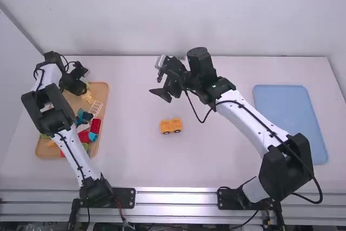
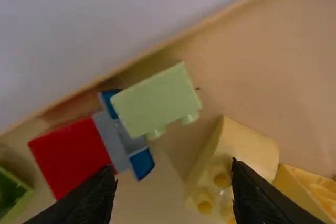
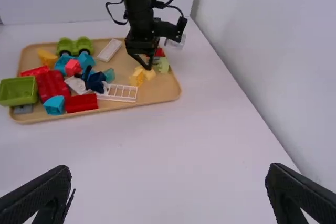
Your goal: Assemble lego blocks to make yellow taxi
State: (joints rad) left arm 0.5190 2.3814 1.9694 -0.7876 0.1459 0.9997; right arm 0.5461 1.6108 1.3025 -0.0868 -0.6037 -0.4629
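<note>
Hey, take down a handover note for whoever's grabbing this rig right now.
Left gripper: open and empty, low over the wooden tray's far end, beside yellow blocks.
Right gripper: open and empty, above the table.
Job's parts: yellow wheeled piece stands mid-table; yellow blocks lie in the tray among other colours.
Done: wheeled piece is out on the table.
Left: probably pick a yellow block, then build up the taxi's body.

White wall (image 1: 135, 14) behind; side wall (image 1: 11, 74) at left; pale table (image 1: 135, 160).
</note>
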